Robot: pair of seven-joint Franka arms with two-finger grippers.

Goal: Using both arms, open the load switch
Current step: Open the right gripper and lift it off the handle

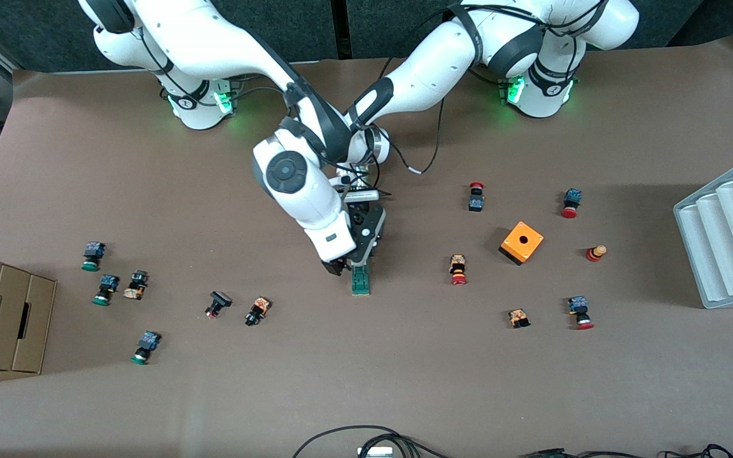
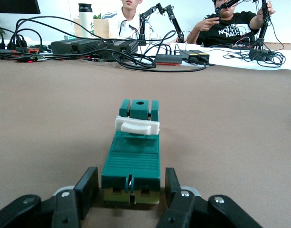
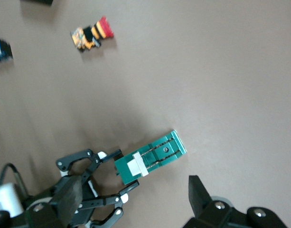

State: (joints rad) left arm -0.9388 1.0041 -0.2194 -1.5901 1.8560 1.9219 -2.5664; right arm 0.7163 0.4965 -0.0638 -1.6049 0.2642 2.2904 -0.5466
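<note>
The load switch (image 1: 360, 280), a slim dark-green block with a white tab (image 2: 137, 126), lies flat at the middle of the table. My left gripper (image 1: 361, 257) is low at the switch's end that faces the robots. Its fingers (image 2: 88, 187) flank that end with a thin gap on each side, open and not pressing. The right wrist view shows the load switch (image 3: 152, 156) and the left gripper (image 3: 95, 183) from above. My right gripper (image 1: 335, 266) hangs open over the table just beside the switch, toward the right arm's end. Both of its fingers (image 3: 198, 192) show, holding nothing.
An orange cube (image 1: 522, 242) and several red-capped push buttons (image 1: 459, 270) lie toward the left arm's end. Green-capped buttons (image 1: 93, 256) and a cardboard box (image 1: 4, 318) sit toward the right arm's end. A grey ridged tray (image 1: 729, 235) stands at the table edge. Cables (image 1: 366, 439) lie nearest the front camera.
</note>
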